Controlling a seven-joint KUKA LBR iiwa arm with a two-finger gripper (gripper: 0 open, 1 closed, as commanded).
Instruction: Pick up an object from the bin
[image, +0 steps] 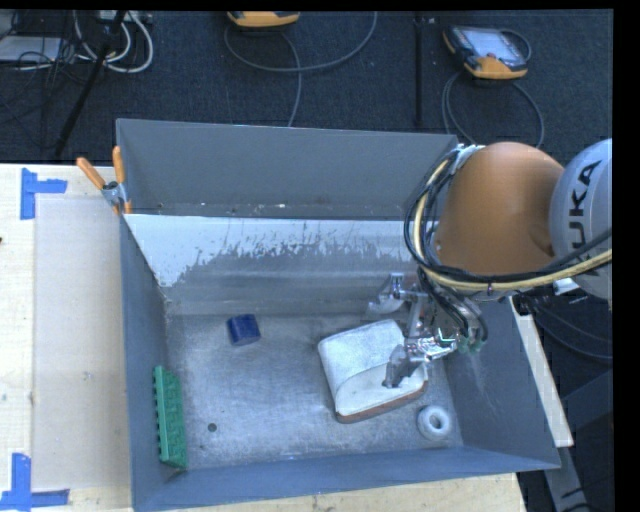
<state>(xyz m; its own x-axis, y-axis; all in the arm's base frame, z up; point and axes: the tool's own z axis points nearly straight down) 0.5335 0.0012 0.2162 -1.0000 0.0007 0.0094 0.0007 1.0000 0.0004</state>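
My gripper is low in the right part of the bin, its tips down on the right end of a flat white pad with a brown underside. The pad lies tilted on the bin floor, right of centre. A small white ring rests on the floor just below and to the right of the gripper. The fingers show plainly below the wrist.
A small blue block lies left of centre toward the back. A long green toothed strip lies along the left wall near the front. The arm's orange cover and cables hang over the bin's right side.
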